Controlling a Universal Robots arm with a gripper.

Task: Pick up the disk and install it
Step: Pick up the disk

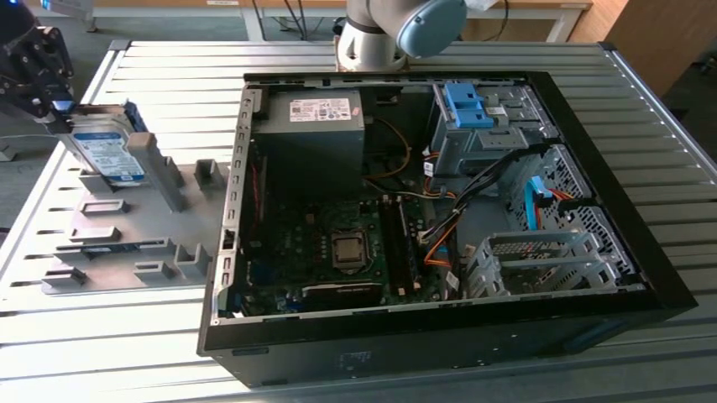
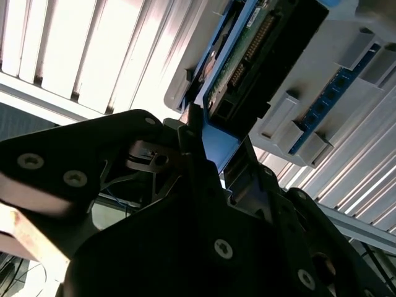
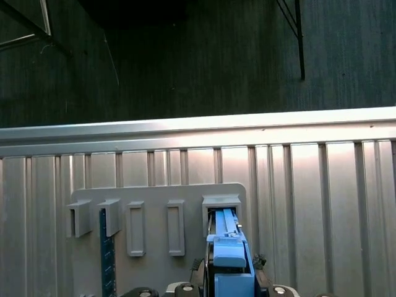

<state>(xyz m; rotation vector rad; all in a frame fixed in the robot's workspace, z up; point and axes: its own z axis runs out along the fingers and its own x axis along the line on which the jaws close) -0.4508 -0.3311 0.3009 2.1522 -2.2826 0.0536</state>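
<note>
Exterior view high over computer case [image 1: 448, 357]; both wrist views close above fixture plate [image 3: 158, 193] [image 2: 337, 37].

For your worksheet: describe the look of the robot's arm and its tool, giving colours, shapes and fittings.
In the exterior view the arm is made of round, silver-grey tube sections, with a pale blue cap over a joint. In the second wrist view the tool is matte black, built from flat, angular plates fastened with round silver screws.
</note>
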